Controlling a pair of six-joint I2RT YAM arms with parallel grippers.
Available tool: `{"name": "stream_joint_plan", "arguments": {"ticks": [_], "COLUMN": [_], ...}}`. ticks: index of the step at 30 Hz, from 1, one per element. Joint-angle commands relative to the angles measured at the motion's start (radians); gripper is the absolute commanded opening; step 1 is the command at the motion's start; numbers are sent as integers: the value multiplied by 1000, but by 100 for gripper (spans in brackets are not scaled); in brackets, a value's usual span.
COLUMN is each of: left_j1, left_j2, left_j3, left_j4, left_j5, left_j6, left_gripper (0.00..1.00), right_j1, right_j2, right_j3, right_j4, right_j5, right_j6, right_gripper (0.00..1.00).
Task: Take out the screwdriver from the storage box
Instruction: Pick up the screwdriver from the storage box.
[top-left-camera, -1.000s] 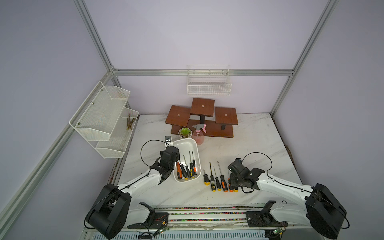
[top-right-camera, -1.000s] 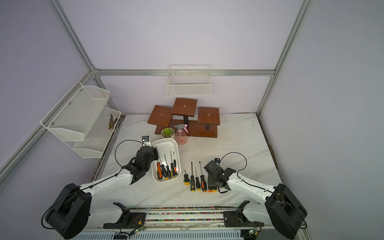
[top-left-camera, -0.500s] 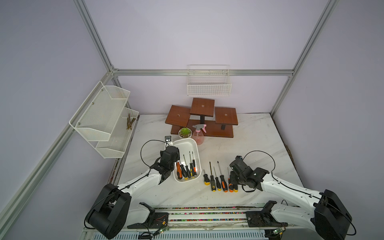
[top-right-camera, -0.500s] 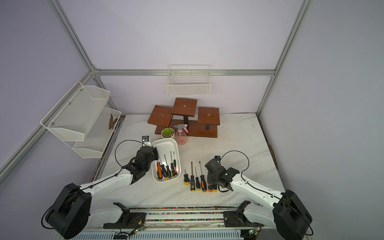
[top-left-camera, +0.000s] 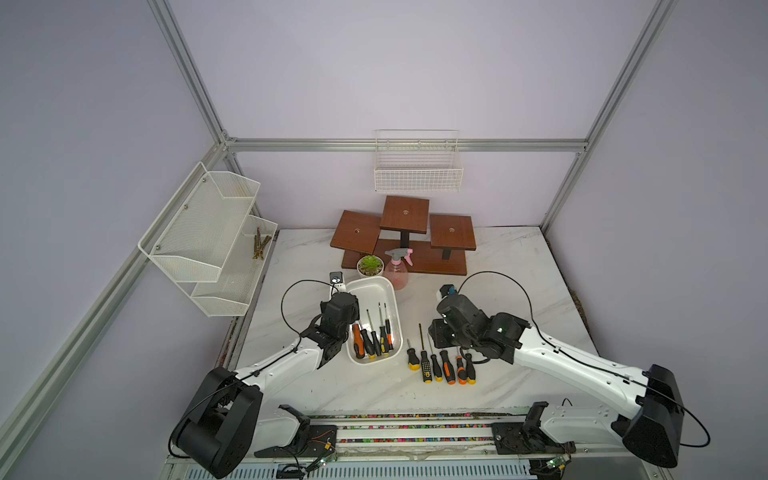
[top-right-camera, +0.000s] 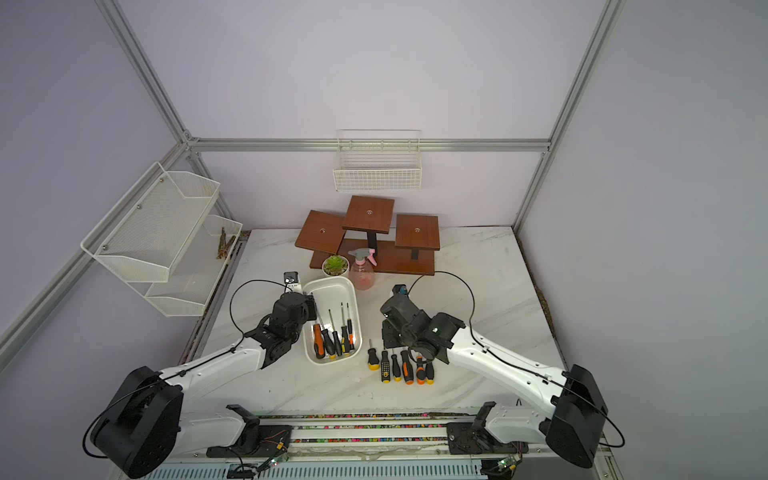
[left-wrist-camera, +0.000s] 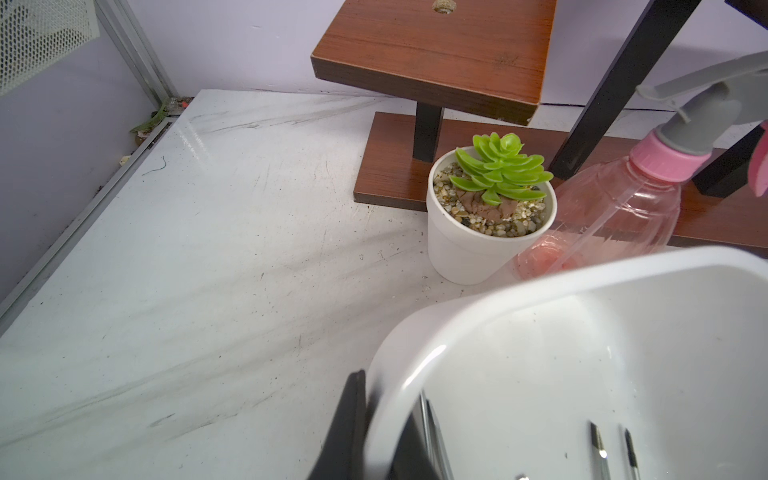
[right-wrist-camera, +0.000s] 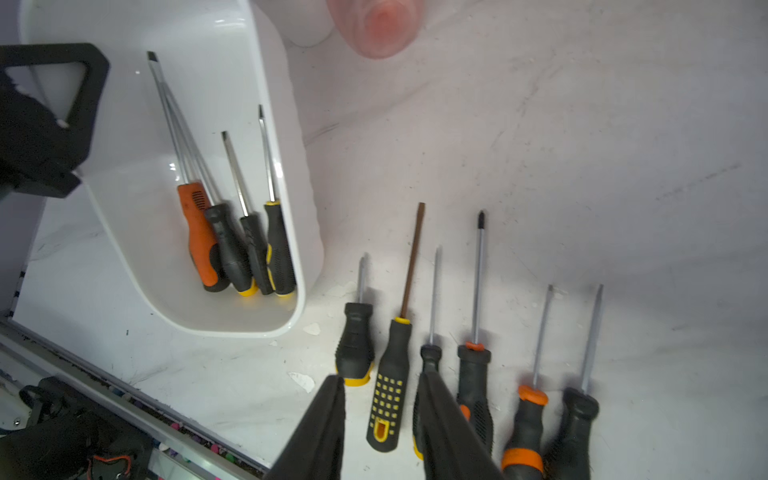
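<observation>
Left jaws clamp storage box (top-left-camera: 372, 293) rim; right jaws parted, empty, above laid-out row (top-left-camera: 442, 365) on desk (top-left-camera: 519, 249). Five screwdrivers (right-wrist-camera: 226, 245) lie in box: reach in, pinch outermost handle mid-length, lift straight

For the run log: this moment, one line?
left end effector: shut on box rim | right end effector: open, empty | box: five screwdrivers | table: six screwdrivers

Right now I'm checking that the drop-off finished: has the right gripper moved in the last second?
Yes. In a top view, the right gripper has shifted off the outer handles of the screwdriver row, toward the storage box and the back wall.
</observation>
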Motion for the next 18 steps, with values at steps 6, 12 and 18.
{"name": "stream_joint_plan", "arguments": {"ticks": [6, 12, 18], "left_j1": [-4, -4, -3], "left_j2": [-4, -4, -3], "left_j3": [43, 43, 42], "left_j4": [17, 17, 19], "left_j5": [4, 3, 3], "left_j6": [22, 22, 22], "left_gripper": [0, 0, 0], "right_j1": [78, 80, 80], "right_j2": [276, 434, 534], "right_j3": [214, 306, 337], "right_j4": [119, 167, 204], "right_j5": [-66, -128, -154], "right_j6": [-38, -56, -50], "right_gripper": [38, 39, 40]}}
